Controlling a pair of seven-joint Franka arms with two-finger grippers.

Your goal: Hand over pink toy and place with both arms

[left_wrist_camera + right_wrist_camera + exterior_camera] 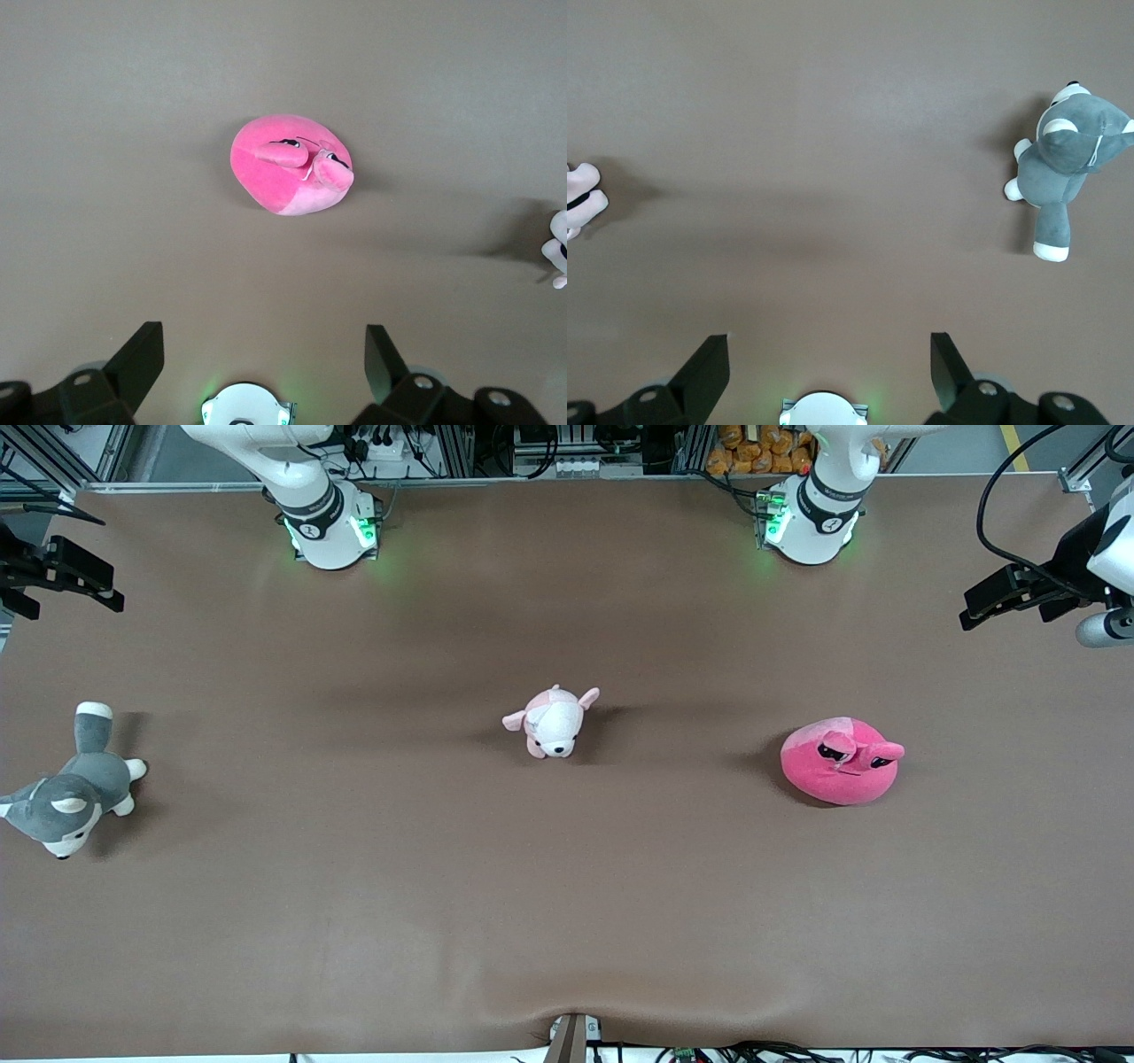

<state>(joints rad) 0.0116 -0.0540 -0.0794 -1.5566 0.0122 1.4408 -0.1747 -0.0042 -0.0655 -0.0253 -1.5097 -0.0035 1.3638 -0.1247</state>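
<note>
The grey husky plush (71, 797) lies nearest the camera on the table (354, 921); the pink toy (840, 762) sits toward the left arm's end (eyes up). Left claw (264, 363) and right claw (830, 363) wait high over the table, spread wide, holding nothing.

We see three obstacles on the brown table (354, 921), all well apart. The pink toy (840, 762) lies toward the left arm's end, the pale puppy plush (553, 722) near the middle, the grey husky plush (71, 793) at the edge of the right arm's end. Wide bare lanes separate them. The strip along the edge nearest the front camera is unobstructed, as is the strip before the arm bases. The left gripper (264, 354) and right gripper (829, 354), fingers spread, hang high over bare table.
</note>
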